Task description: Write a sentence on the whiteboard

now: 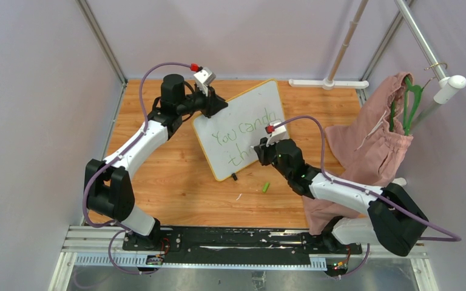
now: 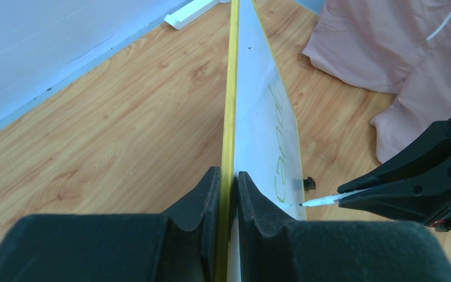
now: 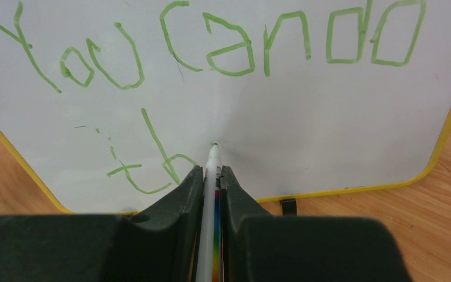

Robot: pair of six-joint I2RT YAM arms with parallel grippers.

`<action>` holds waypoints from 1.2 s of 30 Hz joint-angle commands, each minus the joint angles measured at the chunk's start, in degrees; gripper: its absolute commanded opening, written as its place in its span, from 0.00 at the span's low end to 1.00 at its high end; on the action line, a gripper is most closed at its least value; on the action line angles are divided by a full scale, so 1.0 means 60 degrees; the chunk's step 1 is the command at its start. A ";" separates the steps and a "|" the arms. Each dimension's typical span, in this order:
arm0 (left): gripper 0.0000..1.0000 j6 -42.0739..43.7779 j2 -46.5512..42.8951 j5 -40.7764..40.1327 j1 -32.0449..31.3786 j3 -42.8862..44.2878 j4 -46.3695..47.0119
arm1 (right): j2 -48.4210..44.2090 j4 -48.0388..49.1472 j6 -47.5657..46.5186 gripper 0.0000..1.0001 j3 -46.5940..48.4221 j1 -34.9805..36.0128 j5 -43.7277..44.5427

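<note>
The whiteboard (image 1: pixel 243 121) stands tilted on the wooden table, its yellow rim (image 2: pixel 230 117) pinched edge-on by my left gripper (image 2: pixel 229 179), which is shut on the top edge, left of its middle. Green lettering, the sentence (image 3: pixel 211 41), reads "You can do" on the upper line, with "th" (image 3: pixel 147 170) below it. My right gripper (image 3: pixel 212 171) is shut on a white marker (image 3: pixel 211 176) with a rainbow stripe. Its tip (image 3: pixel 214 145) touches the board just right of the "h". From the left wrist view the marker (image 2: pixel 323 201) meets the board's face (image 2: pixel 264 135) from the right.
A green marker cap (image 1: pixel 266 187) lies on the table in front of the board. A pink garment (image 1: pixel 370 145) on a green hanger (image 1: pixel 409 103) hangs at the right. A white stand base (image 1: pixel 327 82) sits at the back edge.
</note>
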 commanded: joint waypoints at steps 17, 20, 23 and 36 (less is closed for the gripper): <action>0.01 0.0071 0.0165 0.0269 -0.0484 -0.0332 -0.0961 | -0.0713 -0.0636 0.0005 0.00 0.0035 -0.0635 0.0261; 0.01 0.0071 0.0170 0.0263 -0.0484 -0.0332 -0.0962 | -0.0575 -0.0521 0.0040 0.00 0.0116 -0.0626 0.0224; 0.01 0.0071 0.0174 0.0269 -0.0484 -0.0318 -0.0961 | -0.0513 -0.0360 0.0058 0.00 0.0148 -0.0623 0.0236; 0.01 0.0086 0.0145 0.0255 -0.0484 -0.0332 -0.0990 | -0.0215 -0.0062 0.0110 0.00 0.0262 -0.0651 0.0373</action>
